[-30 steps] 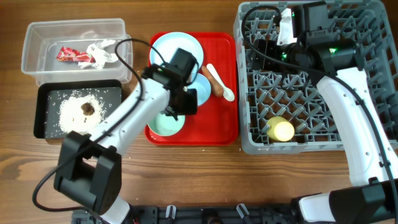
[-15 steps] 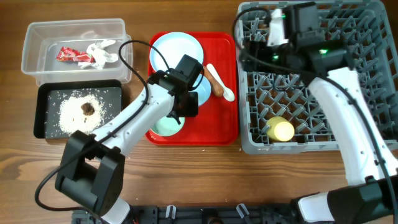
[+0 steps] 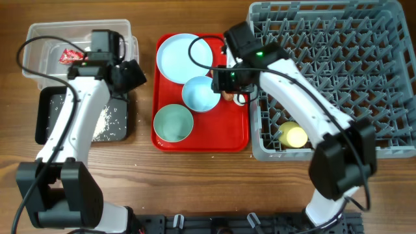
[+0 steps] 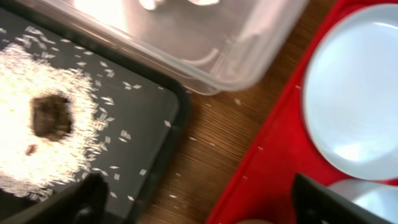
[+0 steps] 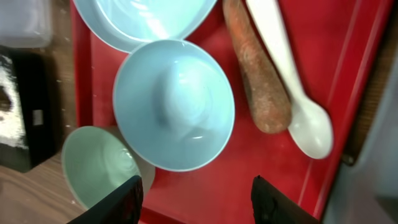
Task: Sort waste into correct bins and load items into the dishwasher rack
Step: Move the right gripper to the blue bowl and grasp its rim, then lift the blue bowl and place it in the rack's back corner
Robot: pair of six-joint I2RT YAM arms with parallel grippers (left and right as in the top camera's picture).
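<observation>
My left gripper (image 3: 132, 76) hangs open and empty over the wood gap between the black tray (image 4: 149, 118) and the red tray (image 4: 273, 168). Rice (image 4: 25, 149) and a brown lump (image 4: 51, 116) lie in the black tray. The clear tub (image 3: 39, 45) holds the red wrapper (image 3: 67, 56). My right gripper (image 5: 199, 202) is open over the red tray, just beyond a pale-blue bowl (image 5: 174, 102), with nothing between its fingers. A greenish bowl (image 5: 99, 168), the plate (image 3: 185, 55), the sausage stick (image 5: 258, 68) and the white spoon (image 5: 292, 81) share that tray. The yellow cup (image 3: 294, 135) lies in the rack (image 3: 338, 71).
A few rice grains (image 4: 236, 101) lie scattered on the wood between the black tray and the red tray. The red tray's raised rim (image 5: 348, 93) runs close beside the rack's grey wall (image 3: 255, 91).
My left arm swung from the bowls on the red tray leftward to the bins and its jaws opened wide. My right arm left the rack and came down over the red tray, jaws narrower.
</observation>
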